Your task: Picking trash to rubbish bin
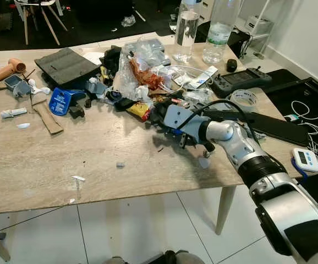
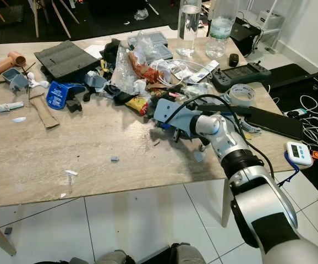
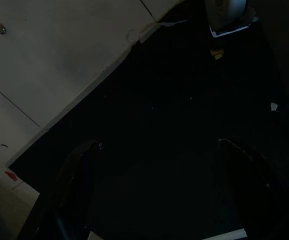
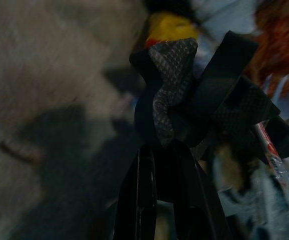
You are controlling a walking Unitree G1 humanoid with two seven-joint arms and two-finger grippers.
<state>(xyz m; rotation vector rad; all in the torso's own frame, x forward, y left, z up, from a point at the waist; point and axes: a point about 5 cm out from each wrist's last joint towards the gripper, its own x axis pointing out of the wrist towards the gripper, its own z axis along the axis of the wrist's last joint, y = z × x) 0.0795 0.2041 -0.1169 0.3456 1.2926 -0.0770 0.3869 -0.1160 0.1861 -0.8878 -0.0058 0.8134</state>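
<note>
A crumpled scrap of black tape (image 4: 172, 95) sits pinched between the two black fingers of the right gripper (image 4: 165, 150), which are nearly closed on its lower end. The scrap juts out past the fingertips, with a yellow wrapper (image 4: 172, 27) just beyond it. This looks like the pickup step: the piece appears gripped at the near edge of the trash pile (image 1: 142, 82) on the wooden table (image 1: 65, 159). The next move calls for lifting it clear of the clutter and carrying it to a rubbish bin. The left gripper (image 3: 154, 190) hangs idle over dark floor, its fingers spread wide and empty.
</note>
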